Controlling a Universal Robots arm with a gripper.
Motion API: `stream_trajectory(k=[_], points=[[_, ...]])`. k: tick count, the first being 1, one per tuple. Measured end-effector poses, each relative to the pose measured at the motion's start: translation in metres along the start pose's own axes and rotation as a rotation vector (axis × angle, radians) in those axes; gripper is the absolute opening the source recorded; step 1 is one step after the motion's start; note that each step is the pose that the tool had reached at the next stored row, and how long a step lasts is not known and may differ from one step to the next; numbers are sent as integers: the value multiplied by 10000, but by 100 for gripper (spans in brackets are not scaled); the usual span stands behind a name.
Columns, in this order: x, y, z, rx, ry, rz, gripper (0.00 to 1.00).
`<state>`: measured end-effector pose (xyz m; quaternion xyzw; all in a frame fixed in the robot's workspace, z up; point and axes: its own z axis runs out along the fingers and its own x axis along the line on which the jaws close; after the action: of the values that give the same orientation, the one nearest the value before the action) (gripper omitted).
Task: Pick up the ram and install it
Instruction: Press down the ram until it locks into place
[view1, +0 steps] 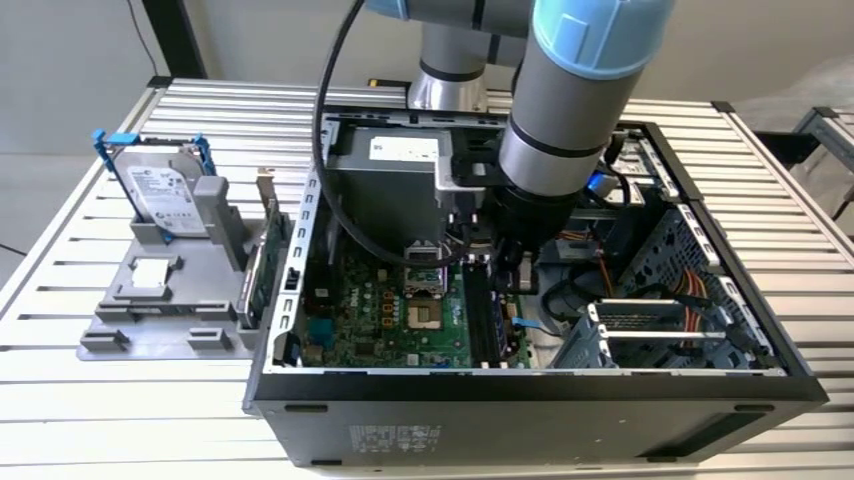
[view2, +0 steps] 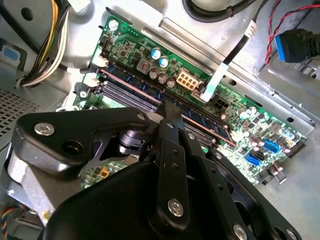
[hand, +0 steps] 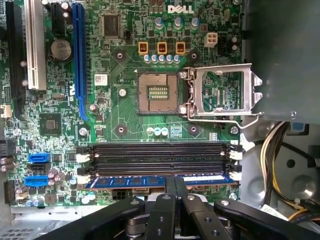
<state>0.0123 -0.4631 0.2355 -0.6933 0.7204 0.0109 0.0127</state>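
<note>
arm reached down into open computer case (view1: 534, 385) on slatted counter (view1: 747, 160). tool (hand: 175, 181) sat directly over ram (hand: 150, 181), fingers (view2: 172, 117) pressed together, tips touching stick's top edge at mid-length. ram, blue with pale sticker, stood in outermost of memory slots (hand: 157, 156) on motherboard (hand: 125, 115); neighbouring slots bare. cpu socket (hand: 157, 91) open, its metal frame (hand: 225, 92) flipped up. outside case, at exterior view's left, hard drive (view1: 167, 195) in blue frame stood on grey holder (view1: 160, 300).
</note>
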Motion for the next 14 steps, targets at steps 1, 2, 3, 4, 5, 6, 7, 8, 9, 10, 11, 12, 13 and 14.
stream_trajectory(k=[1,2,3,4,5,6,7,8,9,10,11,12,13,14], points=[[1,-5,7,0,3,-1,0],[2,-7,20,0,2,0,0],[3,-7,37,0,3,1,0],[4,-8,56,0,2,2,0],[5,-8,74,0,2,1,0],[5,-8,91,0,2,0,0],[6,-8,109,-1,5,0,0],[8,-8,123,-3,15,0,0],[9,-8,133,-4,19,0,0],[9,-8,134,-4,17,-1,0],[8,-8,137,-2,11,0,0],[7,-8,139,0,6,0,0],[7,-8,140,-1,4,0,0],[7,-8,140,-1,4,0,0]])
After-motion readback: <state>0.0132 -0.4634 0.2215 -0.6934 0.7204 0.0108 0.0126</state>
